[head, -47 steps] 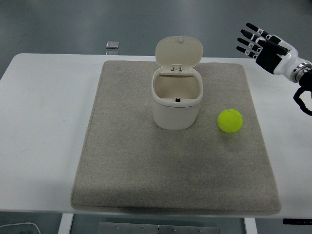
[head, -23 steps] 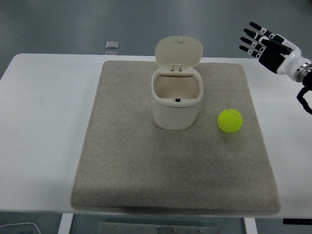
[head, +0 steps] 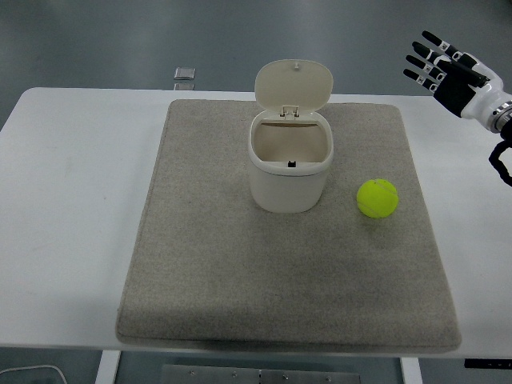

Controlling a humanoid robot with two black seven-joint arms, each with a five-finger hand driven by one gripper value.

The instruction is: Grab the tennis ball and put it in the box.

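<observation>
A yellow-green tennis ball lies on the grey mat, to the right of the box. The box is a cream bin standing upright mid-mat, its hinged lid tipped back and its inside showing. My right hand hovers high at the upper right, well above and beyond the ball, fingers spread and holding nothing. The left arm is out of the picture.
The mat covers most of the white table. A small grey square object lies just past the table's far edge at upper left. Bare white tabletop shows on both sides of the mat.
My right hand has drifted up and to the right, away from the mat, its fingers still spread. The ball and the box have not moved.
</observation>
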